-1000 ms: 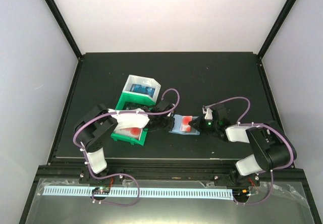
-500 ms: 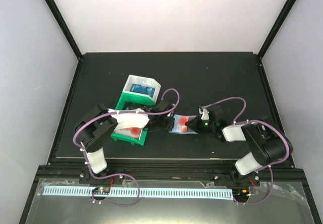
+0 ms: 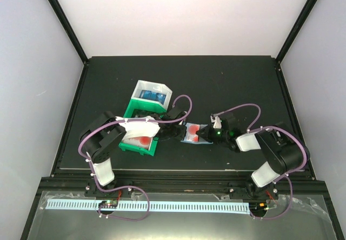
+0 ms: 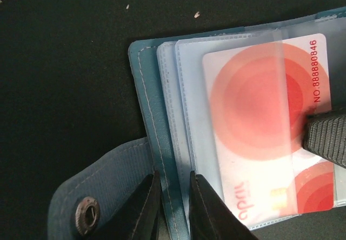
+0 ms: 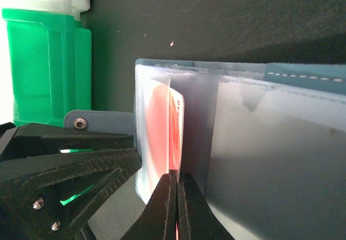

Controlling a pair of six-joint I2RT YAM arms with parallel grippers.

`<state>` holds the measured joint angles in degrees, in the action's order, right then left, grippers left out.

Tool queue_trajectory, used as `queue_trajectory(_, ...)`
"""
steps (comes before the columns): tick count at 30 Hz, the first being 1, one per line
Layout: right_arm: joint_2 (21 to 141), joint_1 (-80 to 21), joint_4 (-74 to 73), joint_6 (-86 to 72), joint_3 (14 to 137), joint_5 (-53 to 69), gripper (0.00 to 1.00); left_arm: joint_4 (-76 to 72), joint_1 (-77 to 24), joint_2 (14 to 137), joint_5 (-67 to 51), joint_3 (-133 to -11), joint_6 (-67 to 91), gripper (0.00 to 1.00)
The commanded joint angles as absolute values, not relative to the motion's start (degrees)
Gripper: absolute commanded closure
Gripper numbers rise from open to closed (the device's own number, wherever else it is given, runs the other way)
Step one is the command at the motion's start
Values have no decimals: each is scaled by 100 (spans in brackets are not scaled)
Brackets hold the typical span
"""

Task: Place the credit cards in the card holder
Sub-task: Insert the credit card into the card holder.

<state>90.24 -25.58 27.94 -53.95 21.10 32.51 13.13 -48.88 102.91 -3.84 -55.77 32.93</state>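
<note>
The left wrist view shows the red-and-white credit card (image 4: pixel 254 132) under the open card holder's (image 4: pixel 145 115) clear sleeve, mid-table. The left gripper (image 4: pixel 174 185), stretched low, pinches the holder's teal cover narrowly. The right gripper (image 5: pixel 176 179), closed, nips the card's edge.

text: NO.888880846 | on: red-and-white card (image 4: pixel 254 115) | other print: unreadable

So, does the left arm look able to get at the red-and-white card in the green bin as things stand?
Probably not: the left gripper is shut on the card holder, and its forearm lies over the green bin, partly covering the red-and-white card.
</note>
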Motion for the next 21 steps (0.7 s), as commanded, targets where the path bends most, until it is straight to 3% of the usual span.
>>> queue_trajectory(1,9271,-2781,2745,-5443,2197,3214,98,1479,-4975,10484,-515,-5620,3204,83)
queue_trajectory(5,9374,-2852,2815,-5487,2264,3170,94,1474,-4984,10445,-519,-5599,3212,83)
queue_trajectory(11,9050,-2921,3007,-5587,2080,3008,80,1480,-4993,10338,-483,-5559,3234,84)
queue_trajectory(14,8620,-2951,2662,-5514,2009,2743,70,1505,-4995,10238,-438,-5549,3236,84)
queue_trajectory(17,8141,-3021,2052,-5319,2044,2333,52,1462,-5004,10181,-517,-5532,3228,83)
queue_trajectory(21,7945,-3250,1313,-5133,2303,1856,47,1342,-5018,10208,-737,-5442,3274,83)
